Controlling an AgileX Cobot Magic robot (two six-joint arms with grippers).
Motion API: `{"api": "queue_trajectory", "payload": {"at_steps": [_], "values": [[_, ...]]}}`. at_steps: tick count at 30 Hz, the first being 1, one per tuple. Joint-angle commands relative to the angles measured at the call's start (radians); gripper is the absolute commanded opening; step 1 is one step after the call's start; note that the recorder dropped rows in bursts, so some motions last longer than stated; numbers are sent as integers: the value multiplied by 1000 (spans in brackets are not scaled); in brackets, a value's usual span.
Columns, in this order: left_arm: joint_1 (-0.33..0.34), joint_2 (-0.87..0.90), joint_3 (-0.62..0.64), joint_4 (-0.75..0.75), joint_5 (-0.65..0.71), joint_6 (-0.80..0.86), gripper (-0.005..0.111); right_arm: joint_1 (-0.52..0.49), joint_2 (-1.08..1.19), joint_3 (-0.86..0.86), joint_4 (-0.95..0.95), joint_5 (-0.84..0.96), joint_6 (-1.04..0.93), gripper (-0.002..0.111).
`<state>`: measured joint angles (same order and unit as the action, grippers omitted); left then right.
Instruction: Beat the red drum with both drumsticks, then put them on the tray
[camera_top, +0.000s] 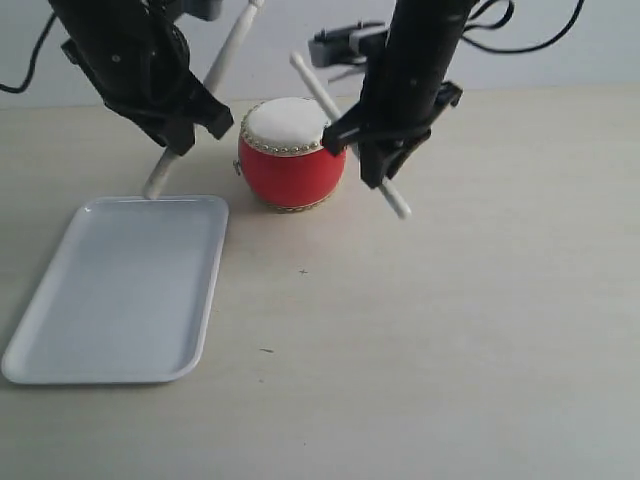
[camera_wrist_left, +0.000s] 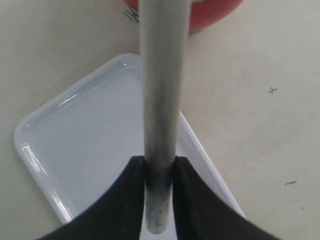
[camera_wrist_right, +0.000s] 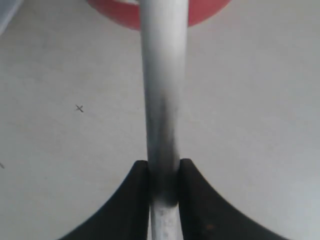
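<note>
The red drum (camera_top: 291, 160) stands on the table with its white skin up. My left gripper (camera_top: 190, 125) is shut on one drumstick (camera_top: 228, 55), which slants up past the drum's left side with its low end near the tray's far edge. On the drum's right, my right gripper (camera_top: 372, 150) is shut on the other drumstick (camera_top: 312, 82), whose tip is raised over the skin. The white tray (camera_top: 130, 290) lies at the front left. The left wrist view shows the left gripper (camera_wrist_left: 160, 167) gripping its drumstick (camera_wrist_left: 160, 90) over the tray (camera_wrist_left: 90, 145). The right gripper (camera_wrist_right: 164, 170) clamps its drumstick (camera_wrist_right: 162, 75).
The drum (camera_wrist_left: 210, 12) edge shows beyond the tray in the left wrist view, and the drum (camera_wrist_right: 120, 12) also shows past the stick in the right wrist view. Pale table (camera_top: 450, 330) stretches to the front and right. A small cross mark (camera_top: 302, 271) sits on the table.
</note>
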<state>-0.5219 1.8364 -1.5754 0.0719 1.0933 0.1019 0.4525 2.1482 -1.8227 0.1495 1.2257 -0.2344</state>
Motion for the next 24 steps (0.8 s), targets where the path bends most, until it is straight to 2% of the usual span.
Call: {"api": "queue_trajectory", "payload": {"at_steps": [1,6,13,19,24], "values": [[4,-83,-6,2,20,-5,0,1,115,2,-1,-5,-9,0],[4,-58,-6,0,16,-5,0,1,26,2,-15,-5,-8,0],[4,108,47,-1,-62,-5,0,1,-198,2,-30,-5,-8,0],[4,283,49,5,-31,-5,0,1,-321,2,-8,-5,-8,0],[8,301,3,44,57,-13,0,1,-315,2,15,-5,-10,0]]}}
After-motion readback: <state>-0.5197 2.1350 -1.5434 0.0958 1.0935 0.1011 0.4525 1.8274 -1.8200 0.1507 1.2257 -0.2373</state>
